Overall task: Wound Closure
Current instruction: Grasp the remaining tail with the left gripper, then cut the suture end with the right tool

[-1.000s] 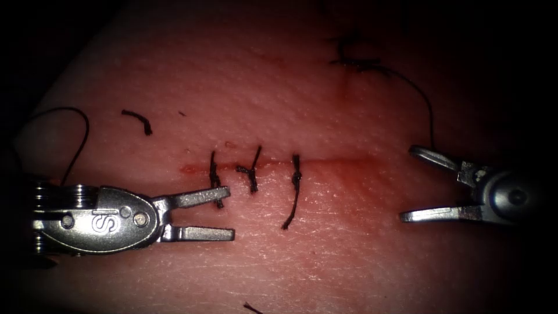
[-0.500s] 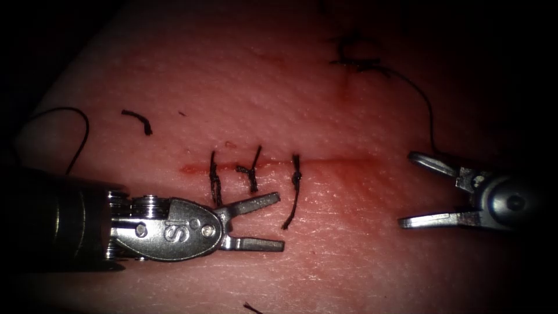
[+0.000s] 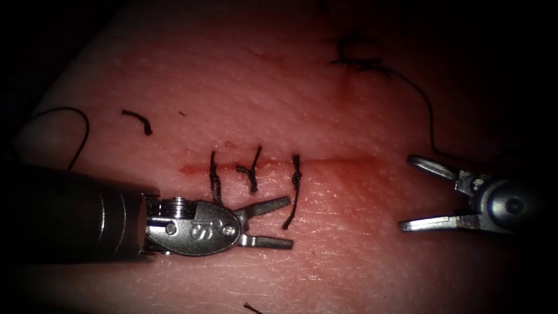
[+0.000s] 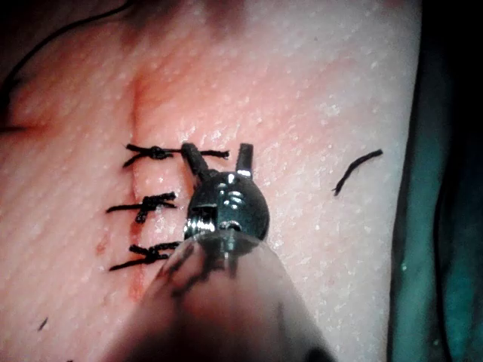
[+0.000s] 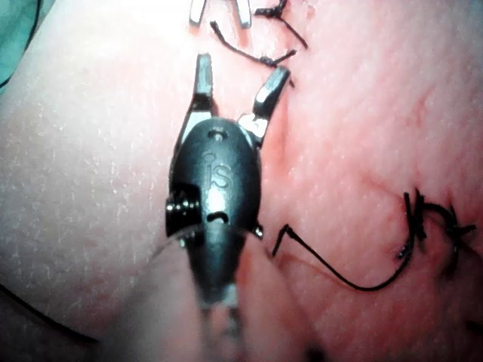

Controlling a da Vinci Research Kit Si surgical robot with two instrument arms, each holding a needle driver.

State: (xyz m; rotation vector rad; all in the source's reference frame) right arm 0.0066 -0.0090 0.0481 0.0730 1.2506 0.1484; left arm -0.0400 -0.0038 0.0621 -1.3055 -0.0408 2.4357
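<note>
While both pincers sit over the tissue (image 3: 325,104), neither holds anything. Landmark: the cut (image 3: 337,161), a thin horizontal red line with three stitches (image 3: 254,171) tied across its left half.

- Left pincer (image 3: 276,222): jaws apart, empty, just below the cut, tips next to the hanging tail of the rightmost stitch (image 3: 295,192). Left wrist view puts the same pincer (image 4: 219,160) beside the stitch row (image 4: 151,204), jaws spread.
- Right pincer (image 3: 411,192): jaws wide apart, empty, off the cut's right end. Right wrist view agrees (image 5: 238,87).
- Thread (image 3: 427,110): runs from a dark tangle well above the cut's right end, curving down to the right pincer's upper jaw; not clamped.
- Cut thread end (image 3: 138,119) lies loose on the tissue up-left of the cut.
- Needle: can't locate it.
- Red fluid (image 3: 189,170) smeared at the cut's left end.
</note>
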